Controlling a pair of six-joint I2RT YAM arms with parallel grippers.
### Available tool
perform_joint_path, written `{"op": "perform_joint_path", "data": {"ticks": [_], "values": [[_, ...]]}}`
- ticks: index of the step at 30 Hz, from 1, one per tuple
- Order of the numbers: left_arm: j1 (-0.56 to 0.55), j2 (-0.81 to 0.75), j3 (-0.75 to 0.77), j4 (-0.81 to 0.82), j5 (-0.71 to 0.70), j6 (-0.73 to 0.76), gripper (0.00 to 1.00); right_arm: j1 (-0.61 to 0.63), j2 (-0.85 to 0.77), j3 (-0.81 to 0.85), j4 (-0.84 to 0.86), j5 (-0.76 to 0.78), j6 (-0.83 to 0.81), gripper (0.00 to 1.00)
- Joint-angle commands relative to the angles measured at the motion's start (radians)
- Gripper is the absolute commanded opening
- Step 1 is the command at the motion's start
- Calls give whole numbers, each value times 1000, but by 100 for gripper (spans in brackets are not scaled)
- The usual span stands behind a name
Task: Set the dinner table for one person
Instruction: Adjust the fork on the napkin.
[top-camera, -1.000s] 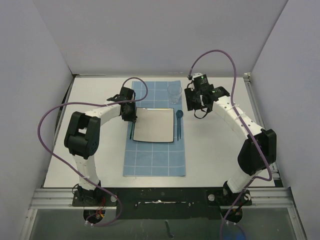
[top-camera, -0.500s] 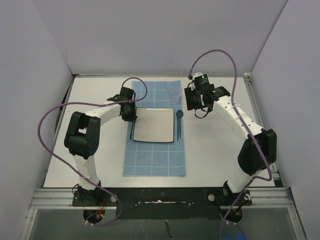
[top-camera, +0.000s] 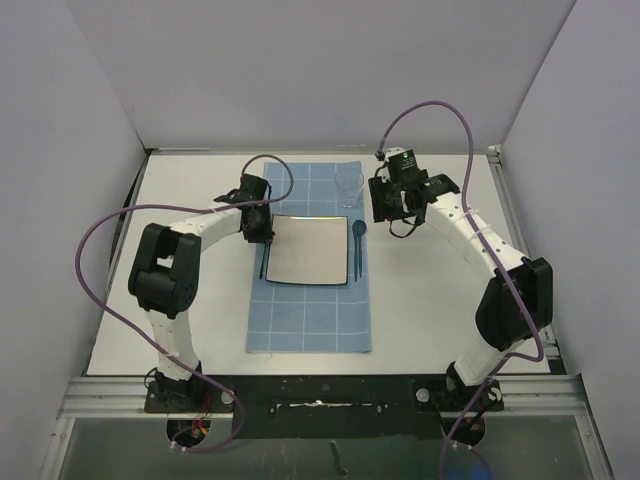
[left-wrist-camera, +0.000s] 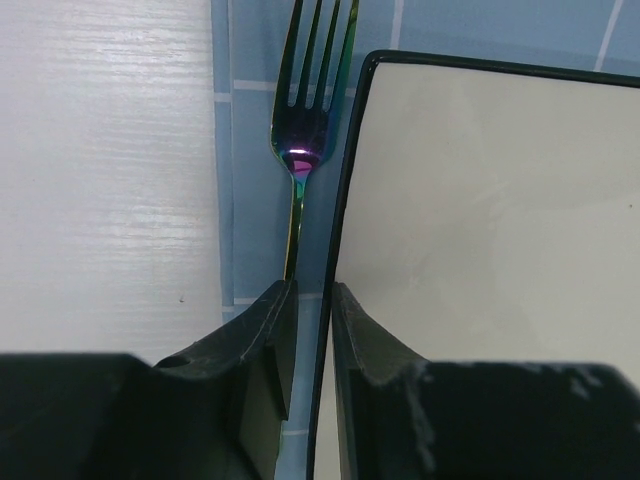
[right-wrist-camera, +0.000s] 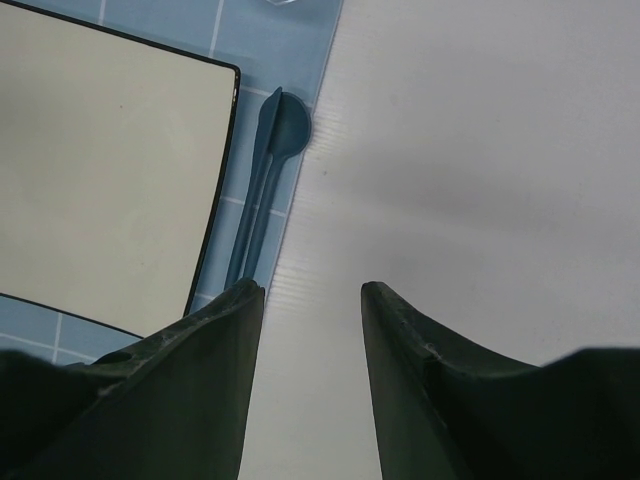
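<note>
Progress: setting judged near complete | dinner table (right-wrist-camera: 480, 150) under both your hands | left gripper (left-wrist-camera: 312, 295) narrowly apart, empty; fork (left-wrist-camera: 305, 150) just ahead, plate (left-wrist-camera: 480, 200) ahead-right | right gripper (right-wrist-camera: 310, 290) apart, empty; blue spoon (right-wrist-camera: 290, 128) ahead-left | outstanding: your withdrawal only.

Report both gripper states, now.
Left gripper: slightly open, gap empty; the fork handle runs behind one finger.
Right gripper: open, holding nothing.
</note>
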Motion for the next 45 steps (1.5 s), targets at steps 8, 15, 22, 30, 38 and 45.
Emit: {"op": "perform_joint_path", "data": {"ticks": [8, 15, 22, 30, 38, 45], "values": [[17, -68, -24, 29, -152, 4, 19, -9, -72, -9, 48, -16, 19, 45], [20, -102, -40, 34, -181, -2, 19, -10, -78, -8, 41, -14, 23, 44], [17, -73, -19, 22, -159, -1, 19, -8, -85, -11, 38, -18, 29, 44], [11, -103, -32, 37, -152, 13, 19, -11, -92, -15, 37, -14, 30, 44], [-17, -112, -40, 81, -82, 68, 19, -13, -100, -25, 37, -11, 27, 44], [-28, -110, -41, 88, -68, 79, 19, -20, -103, -25, 35, -11, 24, 44]]}}
